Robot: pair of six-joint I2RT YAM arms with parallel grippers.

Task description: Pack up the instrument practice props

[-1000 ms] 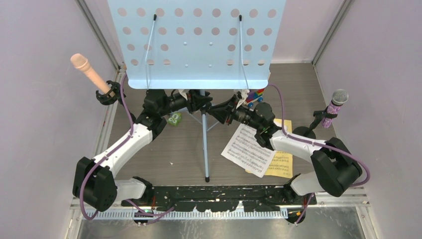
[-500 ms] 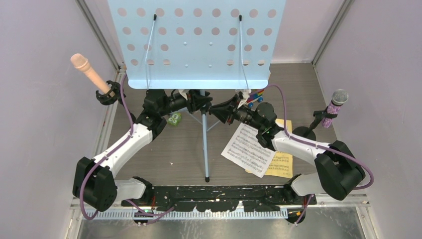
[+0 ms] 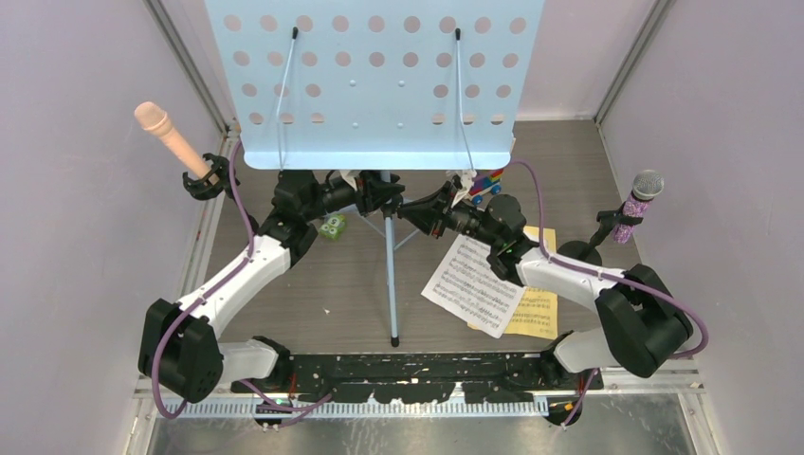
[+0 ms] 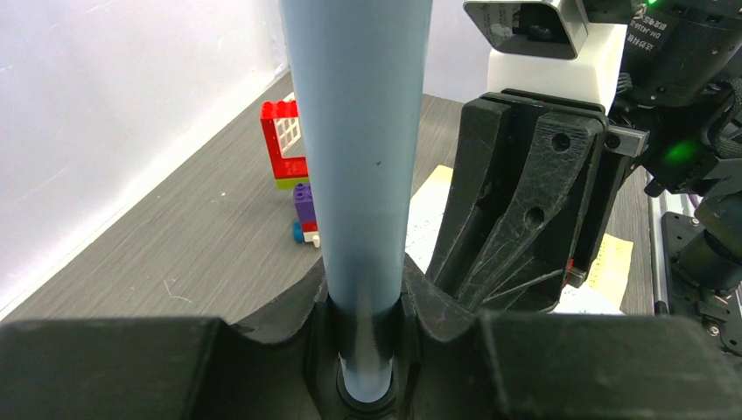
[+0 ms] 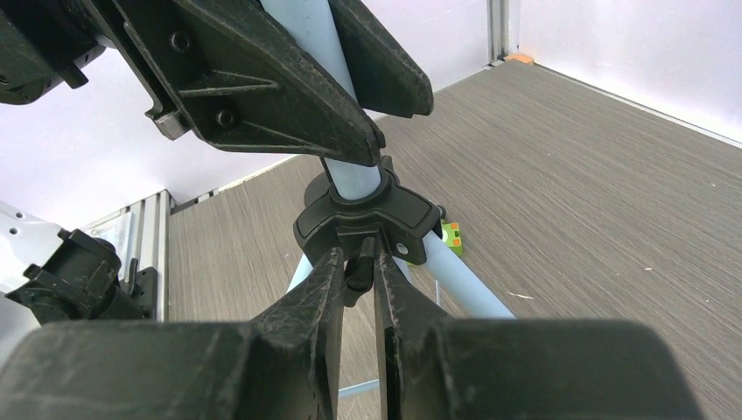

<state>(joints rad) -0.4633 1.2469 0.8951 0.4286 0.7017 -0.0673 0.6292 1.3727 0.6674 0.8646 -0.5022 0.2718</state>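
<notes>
Closing in over the last second, the right end effector (image 5: pixel 360 255) now stands narrow, its fingers pinching the small black knob (image 5: pixel 360 273) on the collar (image 5: pixel 411 219) where the legs meet the pole (image 4: pixel 354 131). Just above that collar the left end effector (image 4: pixel 363 328) stays clamped around the pole, steadying the rack (image 3: pixel 374 85), which stands upright on the counter (image 3: pixel 313 294). Judging by this, the leg lock is about to be loosened for folding. Right of the pole lie the white sheet (image 3: pixel 471 284) and yellow sheet (image 3: pixel 537 313), untouched. The purple mic (image 3: pixel 637 207) stands well right of it and the peach mic (image 3: pixel 169 135) well left, both in holders (image 3: pixel 207 180)
</notes>
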